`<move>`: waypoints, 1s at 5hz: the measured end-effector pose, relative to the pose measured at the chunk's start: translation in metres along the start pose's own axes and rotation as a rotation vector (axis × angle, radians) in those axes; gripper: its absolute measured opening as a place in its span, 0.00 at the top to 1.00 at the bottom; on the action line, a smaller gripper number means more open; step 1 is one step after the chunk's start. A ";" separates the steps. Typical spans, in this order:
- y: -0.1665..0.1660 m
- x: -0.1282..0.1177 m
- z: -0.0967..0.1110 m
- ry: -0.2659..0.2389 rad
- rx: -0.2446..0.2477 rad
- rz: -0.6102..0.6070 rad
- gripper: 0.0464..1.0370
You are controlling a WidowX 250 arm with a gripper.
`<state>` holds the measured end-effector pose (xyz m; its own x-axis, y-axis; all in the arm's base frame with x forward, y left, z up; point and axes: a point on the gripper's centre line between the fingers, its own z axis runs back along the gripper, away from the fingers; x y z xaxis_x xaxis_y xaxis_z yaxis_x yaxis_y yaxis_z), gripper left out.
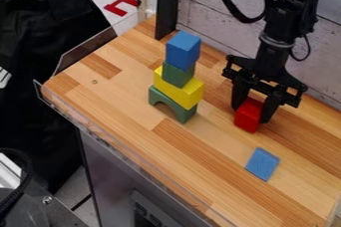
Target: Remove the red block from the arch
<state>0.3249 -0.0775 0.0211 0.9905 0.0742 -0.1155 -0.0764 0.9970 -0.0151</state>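
i have the claw point(251, 115) over the right part of the counter point(143, 114), pointing down, and it is half open around the red block point(248, 116), one finger on each side. the lower part of the block sticks out below the fingers. i can't tell from this angle whether its underside touches the wood or sits just above it.

the red block is off the green arch point(160, 97) and well apart from it, over toward the pale plank wall point(213, 9). the arch stands on the counter with its opening facing the camera side, and it carries a stack: a yellow block point(178, 90) right on top of it, then a small green block point(178, 74), then a blue block point(183, 50) at the very top. the stack is upright.

nearer the camera than my claw, a flat-looking blue piece point(262, 164) lies by itself on the wood. a clear plastic edge point(126, 151) runs along the near side of the counter. at the far side, a black post point(167, 4) stands by the wall, and past the far left corner i see a red angular thing point(117, 8) against something white.
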 end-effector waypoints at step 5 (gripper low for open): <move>0.001 -0.014 0.115 -0.220 0.111 -0.044 0.04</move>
<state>0.3238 -0.0752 0.1374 0.9945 0.0218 0.1023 -0.0316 0.9949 0.0957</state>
